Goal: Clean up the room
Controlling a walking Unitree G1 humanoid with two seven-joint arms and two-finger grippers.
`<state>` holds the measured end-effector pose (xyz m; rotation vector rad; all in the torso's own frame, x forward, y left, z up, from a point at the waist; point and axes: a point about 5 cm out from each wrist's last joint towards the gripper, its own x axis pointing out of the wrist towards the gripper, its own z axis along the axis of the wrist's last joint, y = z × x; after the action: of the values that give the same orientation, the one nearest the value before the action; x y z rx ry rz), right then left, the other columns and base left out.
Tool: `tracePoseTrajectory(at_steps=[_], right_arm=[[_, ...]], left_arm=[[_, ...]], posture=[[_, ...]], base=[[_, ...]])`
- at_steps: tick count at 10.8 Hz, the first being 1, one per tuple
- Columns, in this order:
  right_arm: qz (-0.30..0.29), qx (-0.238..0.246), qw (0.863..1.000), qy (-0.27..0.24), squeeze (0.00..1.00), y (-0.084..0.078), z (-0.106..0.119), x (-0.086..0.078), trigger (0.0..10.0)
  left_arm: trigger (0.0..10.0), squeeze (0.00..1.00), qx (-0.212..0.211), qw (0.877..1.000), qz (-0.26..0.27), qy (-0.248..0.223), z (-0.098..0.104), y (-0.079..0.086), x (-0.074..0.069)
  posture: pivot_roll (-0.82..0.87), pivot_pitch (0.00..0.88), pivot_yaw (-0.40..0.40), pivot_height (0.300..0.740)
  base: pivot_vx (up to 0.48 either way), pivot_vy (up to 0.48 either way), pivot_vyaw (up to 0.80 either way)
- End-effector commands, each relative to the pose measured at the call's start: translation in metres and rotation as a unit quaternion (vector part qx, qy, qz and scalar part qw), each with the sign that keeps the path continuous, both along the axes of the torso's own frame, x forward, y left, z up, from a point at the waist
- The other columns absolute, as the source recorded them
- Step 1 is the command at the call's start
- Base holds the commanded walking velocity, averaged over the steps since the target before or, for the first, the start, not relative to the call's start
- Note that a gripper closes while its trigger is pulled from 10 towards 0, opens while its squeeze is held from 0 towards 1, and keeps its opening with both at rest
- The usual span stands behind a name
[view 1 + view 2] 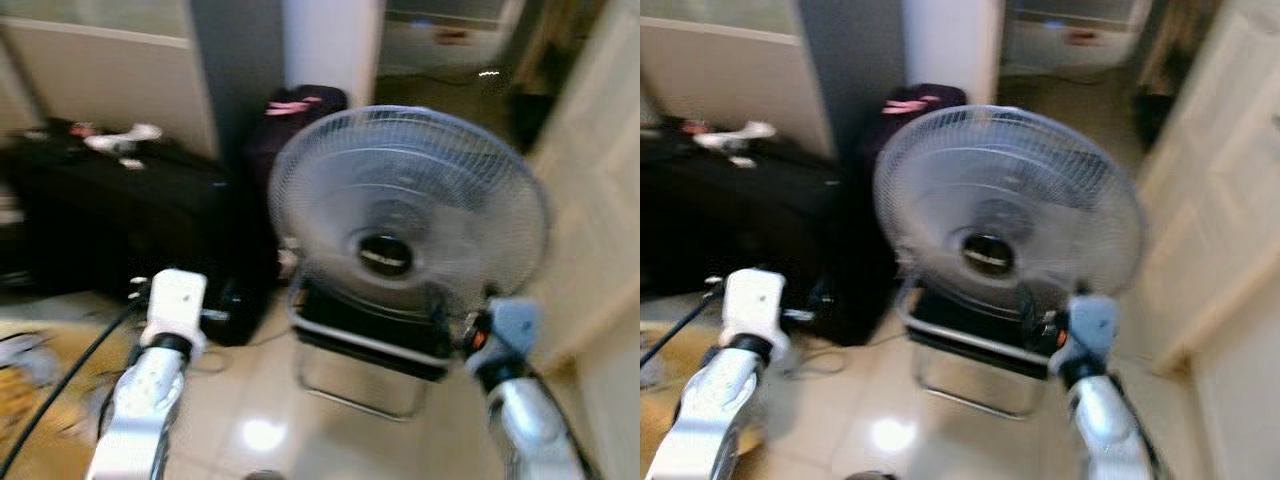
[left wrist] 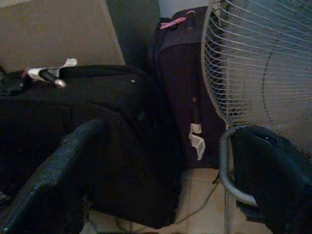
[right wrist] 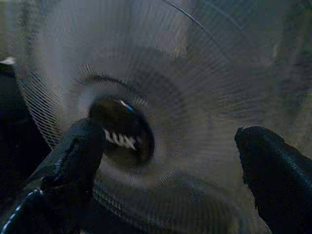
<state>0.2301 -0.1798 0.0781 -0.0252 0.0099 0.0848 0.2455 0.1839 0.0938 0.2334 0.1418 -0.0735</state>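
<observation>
A large grey fan with a wire grille and a black hub stands on a metal frame straight ahead on the tiled floor. Both silver arms are raised toward it, the left arm beside its left edge and the right arm at its lower right. My left gripper is open, its fingers spread in front of a black suitcase and the fan's rim. My right gripper is open too, close to the grille with the hub between its fingers.
The black suitcase lies left of the fan with white items on top. A dark upright suitcase with a pink strap stands behind it. A pale door closes off the right. A black cable runs along the left.
</observation>
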Motion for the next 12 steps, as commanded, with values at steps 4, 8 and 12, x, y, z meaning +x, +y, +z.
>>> tracePoseTrajectory(at_steps=[4, 8, 12], right_arm=[[-0.033, 0.03, 0.998, 0.04, 1.0, -0.003, -0.019, -0.001, 10.0], [0.003, 0.062, 0.996, 0.065, 1.0, 0.018, -0.023, 0.01, 10.0], [-0.018, 0.068, 0.996, 0.064, 1.0, 0.015, -0.019, 0.014, 10.0]], left_arm=[[10.0, 0.91, -0.011, 1.0, -0.017, 0.008, 0.003, 0.0, 0.004], [10.0, 0.8, -0.007, 1.0, -0.021, -0.001, 0.015, 0.004, 0.011], [10.0, 0.0, -0.002, 1.0, 0.0, 0.024, 0.008, 0.007, 0.01]], posture=[[-0.09, 0.0, 0.022, 0.74], [-0.08, 0.0, 0.048, 0.74], [-0.12, 0.0, 0.049, 0.74]], base=[[0.0, 0.0, 0.78], [0.0, 0.0, 0.78], [0.0, 0.0, 0.79]])
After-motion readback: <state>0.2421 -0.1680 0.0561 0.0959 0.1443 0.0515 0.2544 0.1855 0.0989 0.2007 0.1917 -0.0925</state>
